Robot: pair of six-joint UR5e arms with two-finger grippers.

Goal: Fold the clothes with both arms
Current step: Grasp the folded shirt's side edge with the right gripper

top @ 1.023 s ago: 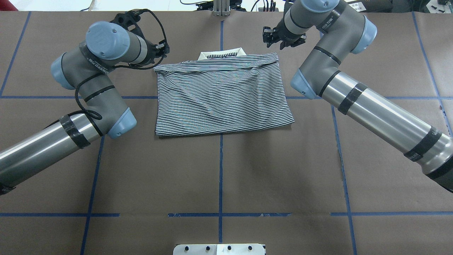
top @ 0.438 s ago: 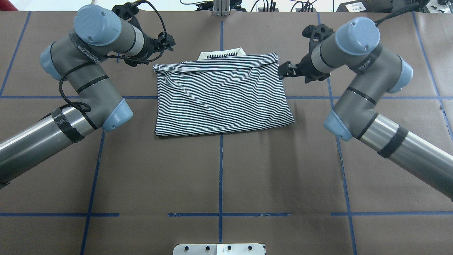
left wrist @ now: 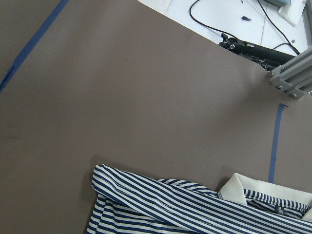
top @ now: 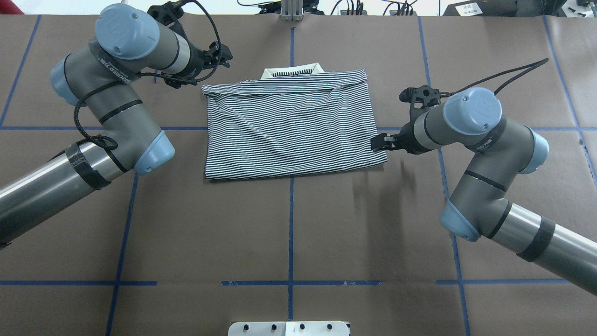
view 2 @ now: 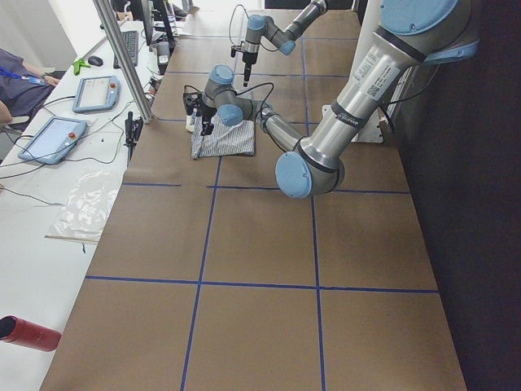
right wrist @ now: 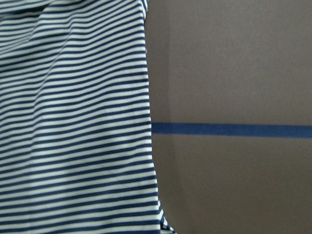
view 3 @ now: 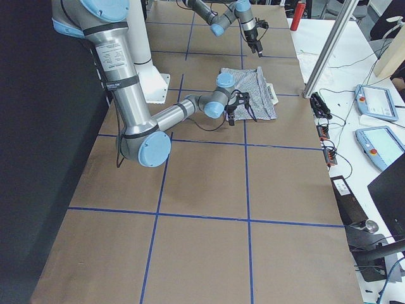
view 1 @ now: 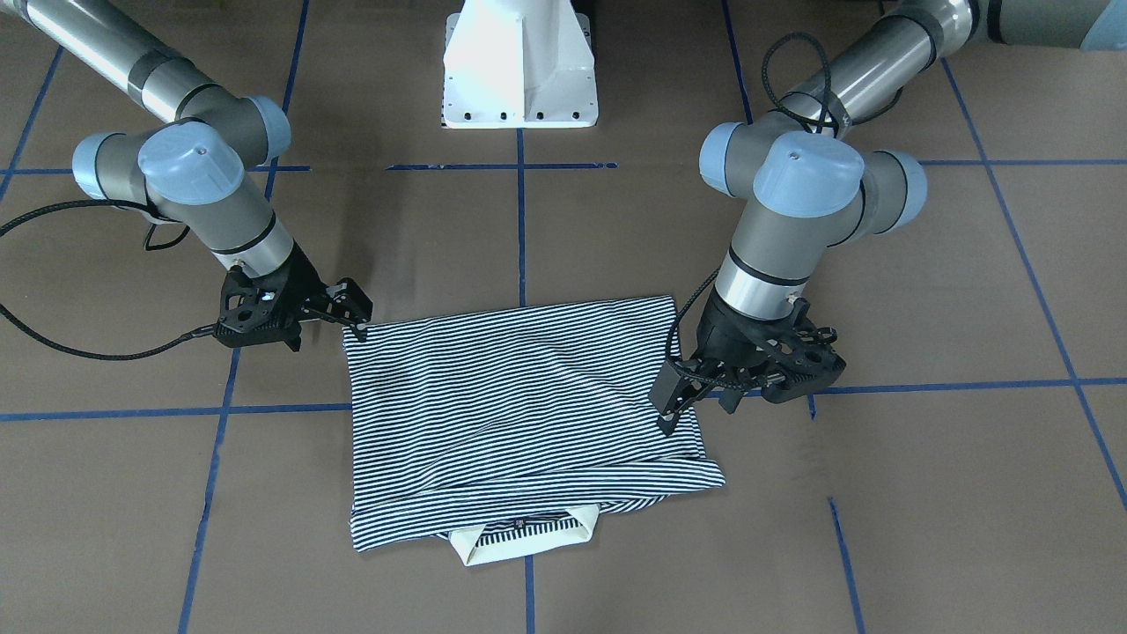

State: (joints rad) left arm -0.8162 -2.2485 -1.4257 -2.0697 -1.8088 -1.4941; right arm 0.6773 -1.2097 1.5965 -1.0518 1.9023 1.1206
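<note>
The striped polo shirt (top: 291, 126) lies folded into a flat rectangle on the brown table, its cream collar (top: 293, 71) sticking out at the far edge. My left gripper (top: 225, 53) hovers just beyond the shirt's far left corner, looks open and holds nothing. In the front-facing view the left gripper (view 1: 667, 414) is on the right. My right gripper (top: 377, 142) is at the shirt's right edge near its near corner, looks open and empty; the front-facing view shows it too (view 1: 357, 308). The wrist views show the shirt (left wrist: 195, 209) (right wrist: 73, 122) and the table, no fingers.
The white pedestal base (view 1: 519, 70) stands at the robot's side of the table. Blue tape lines (top: 291, 233) cross the brown table cover. An aluminium post (top: 291, 11) and cables sit past the far edge. Tablets (view 2: 53, 138) lie on a side bench.
My right arm swung from beyond the shirt's far right corner back along the right edge to near its near corner. My left gripper drew slightly away from the far left corner.
</note>
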